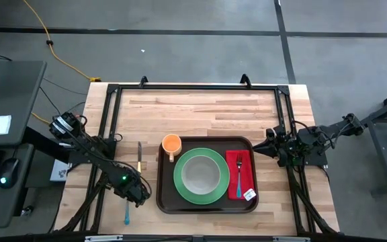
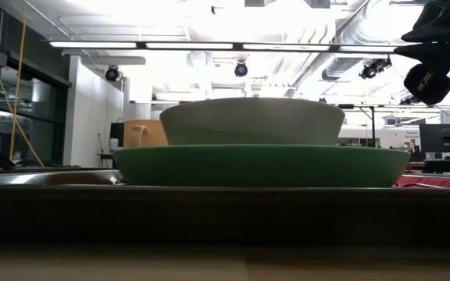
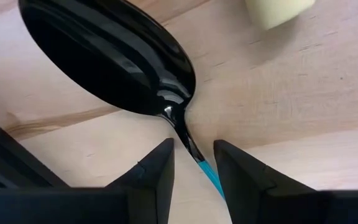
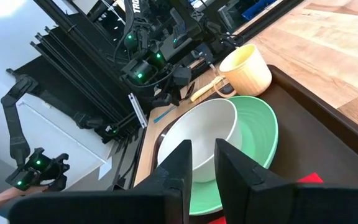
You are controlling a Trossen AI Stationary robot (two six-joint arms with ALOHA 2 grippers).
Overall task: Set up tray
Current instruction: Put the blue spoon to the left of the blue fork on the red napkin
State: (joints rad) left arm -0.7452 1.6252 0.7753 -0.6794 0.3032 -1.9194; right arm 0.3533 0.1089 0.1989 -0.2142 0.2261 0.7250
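The dark-brown tray [image 1: 163,202] lies at the table's middle near edge. On it stand a green plate [image 1: 180,176] carrying a grey bowl [image 1: 201,175], an orange cup [image 1: 171,143] at its far left corner, and a red napkin [image 1: 232,176] with a fork [image 1: 239,171]. A spoon [image 3: 110,56] with a blue handle [image 1: 127,214] lies flat on the wood left of the tray. My left gripper [image 3: 193,146] is open low over the spoon, one finger on either side of its neck, with wood showing between them. My right gripper [image 4: 202,149] hovers open, holding nothing, by the tray's far right corner [image 1: 259,150].
A knife [image 1: 140,154] with a pale yellow handle [image 3: 278,9] lies on the wood between the spoon and the tray's far left corner. A black frame [image 1: 193,87] runs around the table's left, far and right sides. Bare wood lies beyond the tray's far side.
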